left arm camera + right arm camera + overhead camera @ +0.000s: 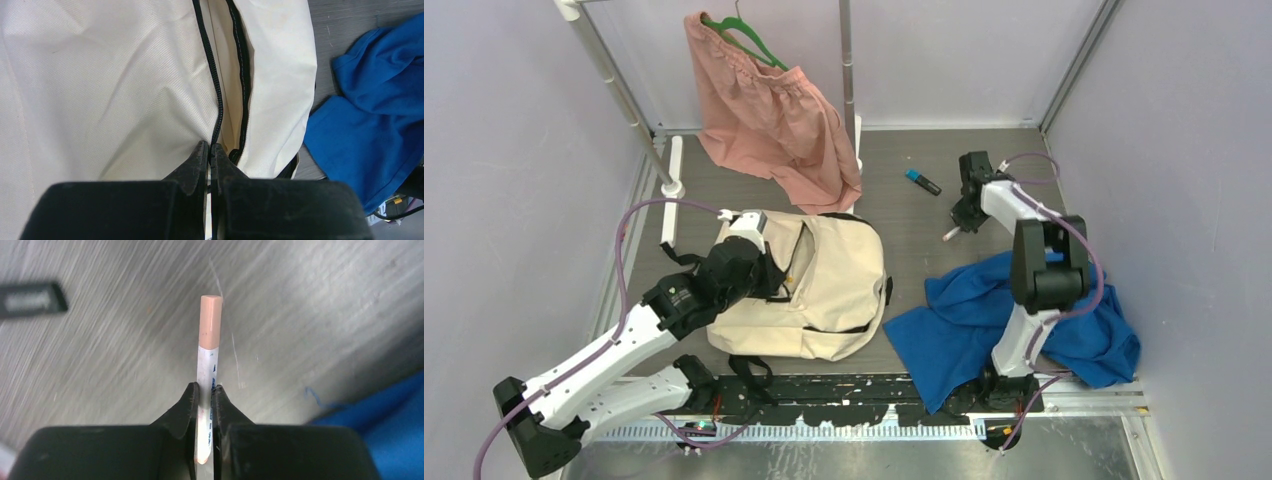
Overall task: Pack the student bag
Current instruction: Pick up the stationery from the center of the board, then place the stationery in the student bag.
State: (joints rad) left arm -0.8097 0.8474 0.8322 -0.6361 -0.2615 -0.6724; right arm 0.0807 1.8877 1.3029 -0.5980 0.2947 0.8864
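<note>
the student bag (824, 285) lies flat on the tabletop (904, 230), its main opening unzipped and gaping. the left end effector (209, 147) is clenched on the bag's edge, pinching the cream fabric right at the black zipper (216, 100); this looks like a hold meant to prop the mouth open.

right of the bag and farther back, well apart from it, the right end effector (205, 388) is grasping a white marker with a peach cap (210, 330). it grips the barrel, and the capped end sticks out past the fingertips. a blue cloth (984, 320) lies just right of the bag, and a blue-capped marker (923, 182) lies loose beyond the bag's right side.

the step in hand seems to be bringing the gripped marker over for packing. the next move calls for carrying it leftward to the bag's opening and lining the barrel up with the gap between the zipper lines. it should be let go only once it is inside. the left hold probably needs to lift the edge, since the gap looks narrow. the loose marker is likely next.
</note>
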